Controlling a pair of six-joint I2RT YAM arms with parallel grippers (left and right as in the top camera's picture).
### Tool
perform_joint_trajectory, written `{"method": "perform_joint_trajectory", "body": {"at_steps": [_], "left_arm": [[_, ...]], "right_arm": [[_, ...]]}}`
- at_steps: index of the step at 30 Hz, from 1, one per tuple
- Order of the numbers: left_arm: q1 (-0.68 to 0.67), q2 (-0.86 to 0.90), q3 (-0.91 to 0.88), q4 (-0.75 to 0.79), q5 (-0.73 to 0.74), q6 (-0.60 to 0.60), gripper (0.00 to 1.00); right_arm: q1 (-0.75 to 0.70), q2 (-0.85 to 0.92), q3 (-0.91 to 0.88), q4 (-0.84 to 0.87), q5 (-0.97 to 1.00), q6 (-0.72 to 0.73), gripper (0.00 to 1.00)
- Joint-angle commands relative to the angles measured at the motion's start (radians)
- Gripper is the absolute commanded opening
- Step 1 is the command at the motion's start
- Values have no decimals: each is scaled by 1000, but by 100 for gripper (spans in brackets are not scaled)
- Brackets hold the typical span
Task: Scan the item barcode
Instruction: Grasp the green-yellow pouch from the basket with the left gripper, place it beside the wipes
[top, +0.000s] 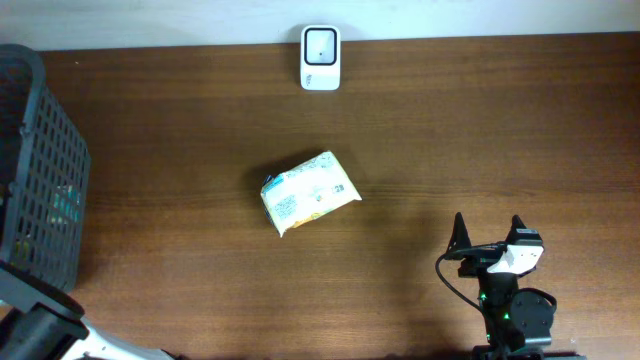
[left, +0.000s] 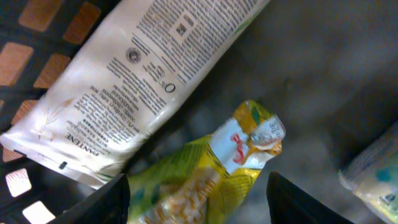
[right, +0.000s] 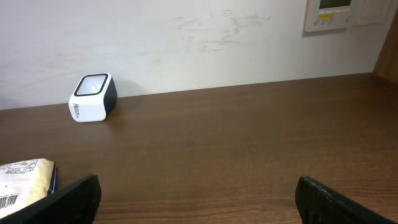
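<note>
Left gripper straddles yellow snack packet, not yet clamped | right gripper released, empty | I centre on packet, clear of adjoining Pantene pouch.

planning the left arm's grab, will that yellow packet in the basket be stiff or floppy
Probably floppy: the yellow packet is crinkled film with a creased, folded end, so it may sag once lifted. Its glossy skin could slip in the left gripper. Likely light, though its contents are unclear.

Barcode scanner: one
Dark mesh basket: one
Printed packet on my table: one
Pantene pack: one
Yellow packet: one
</note>
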Motion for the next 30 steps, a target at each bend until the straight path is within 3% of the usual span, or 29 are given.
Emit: {"method": "perform_joint_trajectory", "body": {"at_steps": [1,4,5,7,8,11,13,14,17,20,24,28,30], "left_arm": [[3,24,-3,13,18,34,64],[3,55,-3,8,18,34,61],[3,69,-3,4,19,34,56],[3,74,-3,3,19,34,35],[3,74,-3,3,19,34,31],[3,74,-3,6,52,26,32],[3,74,-3,7,75,26,6],[3,74,-2,5,75,26,0],[-1,47,66,-42,75,12,0],[-11,-40,220,-102,94,-75,0],[-71,-217,511,-167,262,-109,0],[-276,-457,626,-174,292,-114,0],[-435,-521,625,-245,303,-206,0]], "right_arm": [[-6,-6,-8,-1,11,2,99],[-6,-6,-8,-1,11,2,99],[-6,-6,-8,-1,11,2,99],[-6,-6,-8,-1,11,2,99],[-6,-6,-8,-1,11,2,99],[-6,-6,-8,-1,11,2,99],[-6,-6,-8,-1,11,2,99],[-6,-6,-8,-1,11,2,99],[-6,-6,-8,-1,11,2,99],[-6,-6,-8,-1,11,2,99],[-6,-6,-8,-1,11,2,99],[-6,-6,-8,-1,11,2,99],[-6,-6,-8,-1,11,2,99]]}}
